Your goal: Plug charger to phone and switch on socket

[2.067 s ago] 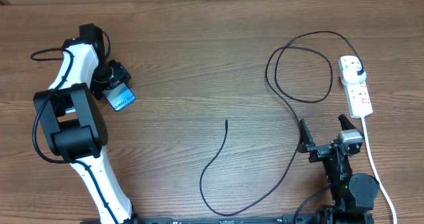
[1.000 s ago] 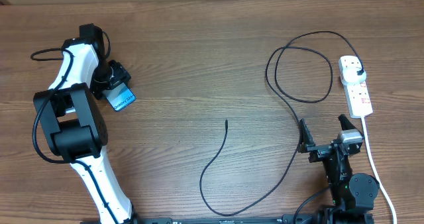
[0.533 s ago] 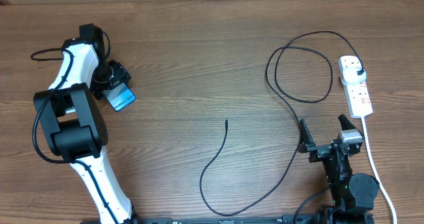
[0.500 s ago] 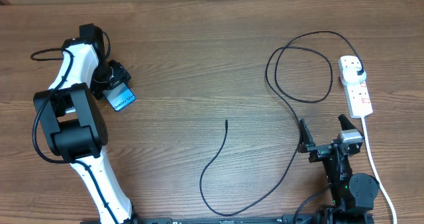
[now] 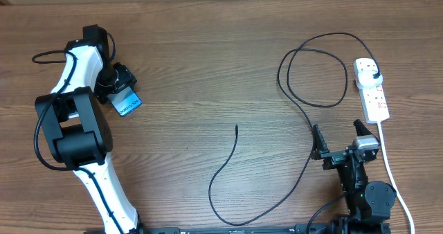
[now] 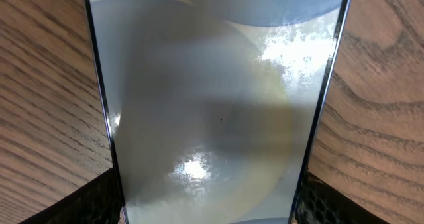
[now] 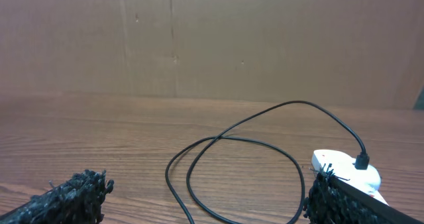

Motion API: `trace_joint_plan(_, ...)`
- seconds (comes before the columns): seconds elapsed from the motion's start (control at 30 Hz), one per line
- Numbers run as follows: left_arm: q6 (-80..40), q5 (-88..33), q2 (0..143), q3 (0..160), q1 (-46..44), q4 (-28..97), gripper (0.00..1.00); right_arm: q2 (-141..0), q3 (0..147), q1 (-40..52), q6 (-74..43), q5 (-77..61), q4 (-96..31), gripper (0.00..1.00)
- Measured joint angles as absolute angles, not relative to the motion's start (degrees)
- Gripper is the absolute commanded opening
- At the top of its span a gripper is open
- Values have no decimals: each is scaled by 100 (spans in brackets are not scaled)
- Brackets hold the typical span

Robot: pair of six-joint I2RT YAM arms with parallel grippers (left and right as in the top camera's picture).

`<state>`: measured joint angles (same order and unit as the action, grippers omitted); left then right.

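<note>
Lying between the left pincer fingers, the phone touches both.

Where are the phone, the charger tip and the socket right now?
phone (image 5: 127, 104): overhead view, middle of its screen.
charger tip (image 5: 237, 128): overhead view, the cable's free end.
socket (image 5: 374, 94): overhead view, the strip's white body.

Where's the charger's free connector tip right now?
Overhead view: the connector tip lies loose mid-table, between the phone in the left gripper and the right gripper.
</note>
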<state>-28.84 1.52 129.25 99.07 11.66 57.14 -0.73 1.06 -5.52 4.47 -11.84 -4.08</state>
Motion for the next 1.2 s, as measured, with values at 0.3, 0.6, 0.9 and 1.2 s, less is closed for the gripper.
trace_joint_plan(0.3, -2884, 154, 12925, 9907, 1166, 5721, 4, -73, 106, -552, 451, -1181, -405, 100)
trace_joint_plan(0.6, -2884, 152, 12925, 9933, 1168, 5813, 4, -73, 106, -552, 451, -1179, -405, 100)
trace_joint_plan(0.9, -2884, 200, 12936, 10112, 1168, 6198, 4, -73, 106, -552, 451, -1181, -410, 100)
trace_joint_plan(1.2, -2884, 220, 12938, 10403, 1168, 6390, 4, -73, 106, -552, 449, -1181, -408, 100)
